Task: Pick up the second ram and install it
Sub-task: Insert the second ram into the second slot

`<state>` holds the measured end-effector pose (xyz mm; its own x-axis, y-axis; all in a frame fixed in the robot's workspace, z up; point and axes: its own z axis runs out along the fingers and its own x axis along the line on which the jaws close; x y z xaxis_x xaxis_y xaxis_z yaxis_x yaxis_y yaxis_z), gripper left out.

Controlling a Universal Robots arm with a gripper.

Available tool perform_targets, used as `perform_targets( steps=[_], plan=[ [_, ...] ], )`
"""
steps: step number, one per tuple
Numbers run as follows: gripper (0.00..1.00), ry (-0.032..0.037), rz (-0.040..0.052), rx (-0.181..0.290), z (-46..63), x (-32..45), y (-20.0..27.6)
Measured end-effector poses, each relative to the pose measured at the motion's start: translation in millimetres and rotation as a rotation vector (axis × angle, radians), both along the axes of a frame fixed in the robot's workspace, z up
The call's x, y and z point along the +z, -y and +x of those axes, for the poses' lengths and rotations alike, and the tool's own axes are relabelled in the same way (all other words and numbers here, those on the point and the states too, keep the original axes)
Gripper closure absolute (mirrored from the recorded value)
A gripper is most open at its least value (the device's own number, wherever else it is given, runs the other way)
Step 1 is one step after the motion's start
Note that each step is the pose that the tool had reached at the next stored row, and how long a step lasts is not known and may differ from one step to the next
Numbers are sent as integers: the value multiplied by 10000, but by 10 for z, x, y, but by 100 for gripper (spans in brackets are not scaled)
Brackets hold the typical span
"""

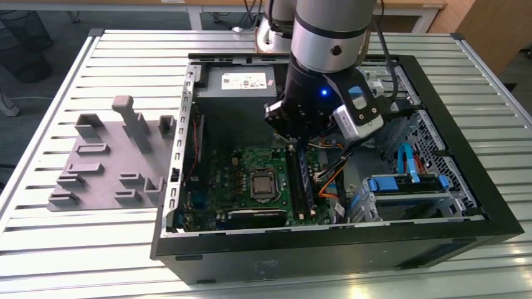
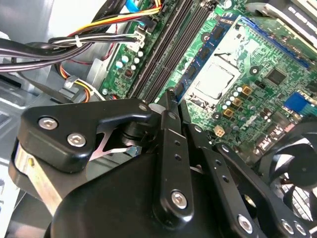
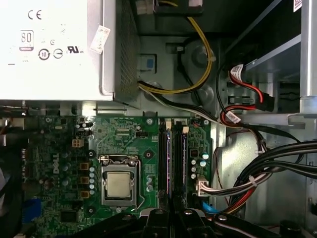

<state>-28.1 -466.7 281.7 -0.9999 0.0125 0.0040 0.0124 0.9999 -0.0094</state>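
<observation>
The second ram (image 3: 171, 163) is seen edge-on as a thin dark stick, running along the long black memory slots (image 3: 184, 158) beside the processor socket. In the second wrist view its blue-green face with black chips (image 2: 200, 57) leads away from my fingertips. My gripper (image 3: 171, 220) is shut on the stick's near end, fingers close together on either side. In the exterior view the gripper (image 1: 297, 142) reaches down into the open computer case, with the stick (image 1: 303, 180) held in its fingers above the motherboard. The stick is not yet pushed into the slot.
The power supply (image 1: 239, 80) sits at the case's far end. The processor socket (image 3: 119, 184) lies beside the slots. Cable bundles (image 3: 247, 183) crowd the other side of the slots. A blue-tabbed drive cage (image 1: 399, 184) fills the exterior view's right. A grey fixture (image 1: 108, 162) stands outside the case.
</observation>
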Motion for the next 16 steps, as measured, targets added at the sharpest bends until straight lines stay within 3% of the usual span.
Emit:
perform_targets(
  steps=[16],
  plan=[
    [86,0,-1,-29,11,-291,45]
  ],
)
